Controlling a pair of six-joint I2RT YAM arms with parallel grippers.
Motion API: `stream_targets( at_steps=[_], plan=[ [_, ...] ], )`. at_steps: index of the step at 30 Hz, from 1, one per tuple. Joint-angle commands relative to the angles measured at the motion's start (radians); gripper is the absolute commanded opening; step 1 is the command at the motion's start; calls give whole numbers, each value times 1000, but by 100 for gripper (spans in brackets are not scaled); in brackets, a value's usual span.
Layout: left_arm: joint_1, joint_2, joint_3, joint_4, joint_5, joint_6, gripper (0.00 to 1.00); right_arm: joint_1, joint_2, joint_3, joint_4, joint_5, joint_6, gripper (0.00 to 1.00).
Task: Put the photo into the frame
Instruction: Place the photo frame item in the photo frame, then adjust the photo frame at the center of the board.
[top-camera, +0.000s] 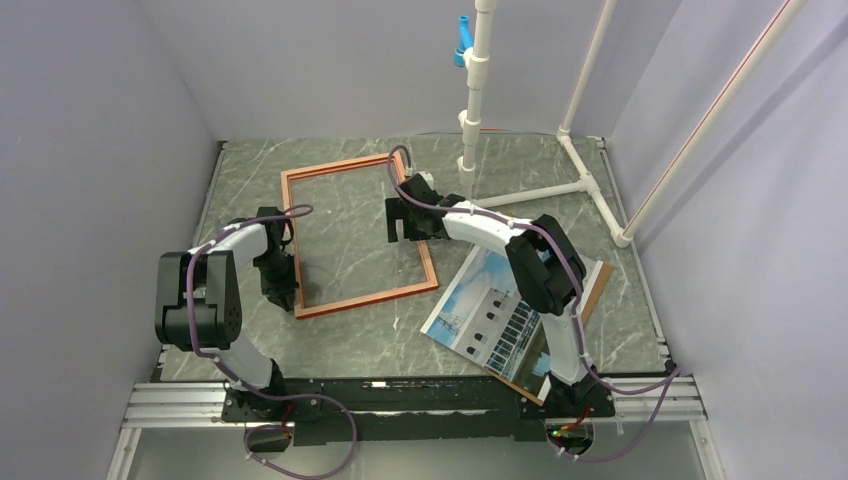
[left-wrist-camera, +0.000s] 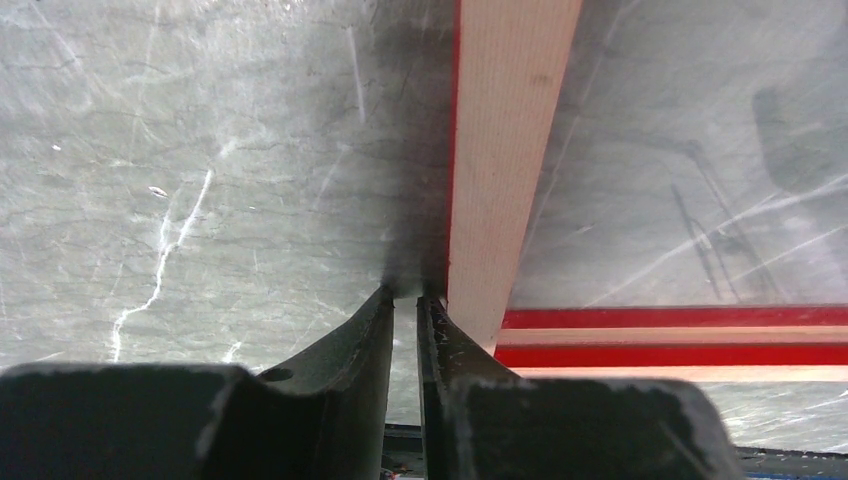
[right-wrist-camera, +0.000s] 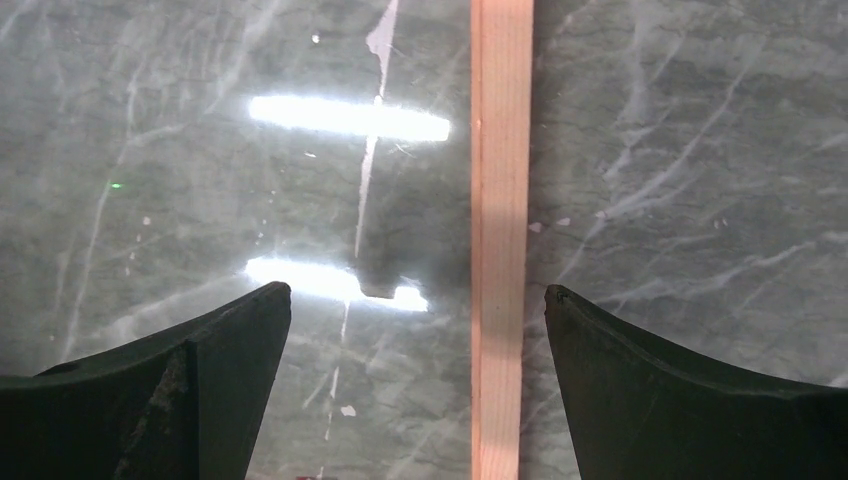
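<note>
The frame (top-camera: 335, 167) lies flat on the marble table, orange-brown face up, and the table shows through its pane. My left gripper (top-camera: 283, 283) is shut and empty. It sits low at the outer side of the frame's left rail (left-wrist-camera: 505, 150) near the near-left corner, its right finger against the rail's red edge. My right gripper (top-camera: 405, 232) is open above the frame's right rail (right-wrist-camera: 502, 200), which runs between its fingers, closer to the right one. The photo (top-camera: 480, 305) lies picture side up to the right of the frame.
A brown backing board (top-camera: 597, 280) lies under the photo and sticks out at its far right. A white pipe stand (top-camera: 470, 120) rises to the right of the frame, with its base bars (top-camera: 585, 185) at the back right. Grey walls enclose the table on three sides.
</note>
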Motion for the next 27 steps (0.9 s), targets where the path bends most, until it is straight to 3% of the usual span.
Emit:
stream_targets(
  at_steps=[1, 5, 11, 17, 27],
  plan=[
    [-8, 17, 3, 23, 37, 2, 21, 0, -80, -30, -12, 33, 2, 100],
    [-8, -4, 6, 26, 46, 10, 27, -16, -103, -98, 10, -33, 33, 100],
    [24, -111, 0, 65, 177, 27, 37, -32, -200, -281, 90, -104, 77, 100],
    [126, -166, -34, 110, 332, 16, 56, -32, -241, -363, 123, -151, 109, 100],
    [151, -92, -24, 153, 479, -18, 59, -29, -345, -533, 231, -273, 178, 100]
  ],
)
